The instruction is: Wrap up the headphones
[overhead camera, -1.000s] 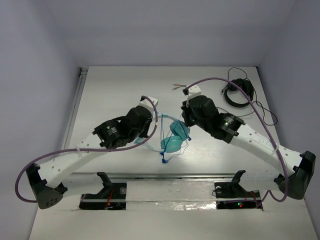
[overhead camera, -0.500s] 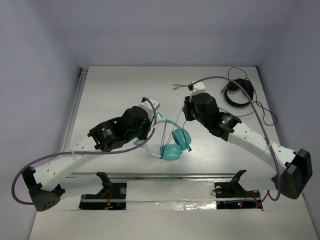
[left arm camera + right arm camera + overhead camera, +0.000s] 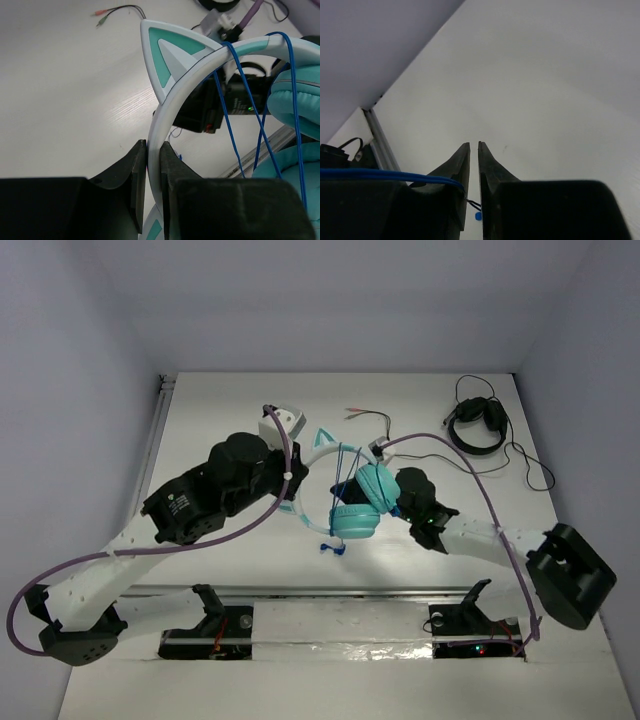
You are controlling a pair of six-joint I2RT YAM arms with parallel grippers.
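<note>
The teal headphones point(image 3: 355, 520) with a white cat-ear headband point(image 3: 167, 95) hang at the table's middle, ear cups point(image 3: 295, 105) together. My left gripper point(image 3: 296, 486) point(image 3: 153, 147) is shut on the headband just below one ear. The thin blue cable point(image 3: 235, 100) loops several times over the band and cups. Its blue plug point(image 3: 332, 547) dangles below. My right gripper point(image 3: 398, 492) reaches under the cups, partly hidden. In the right wrist view its jaws point(image 3: 474, 145) stand a narrow slit apart. The cable point(image 3: 395, 175) drapes over one finger and crosses the gap near the base, above the plug point(image 3: 478, 216).
Small black headphones point(image 3: 477, 425) with their black cable lie at the far right. A loose cable with red-tipped ends point(image 3: 365, 413) lies at the back centre. A metal rail point(image 3: 150, 455) runs along the table's left edge.
The left gripper has lifted and turned the headphones toward the back left, so the cat ears now show. The right arm dropped lower and nearer, and its jaws parted slightly.
</note>
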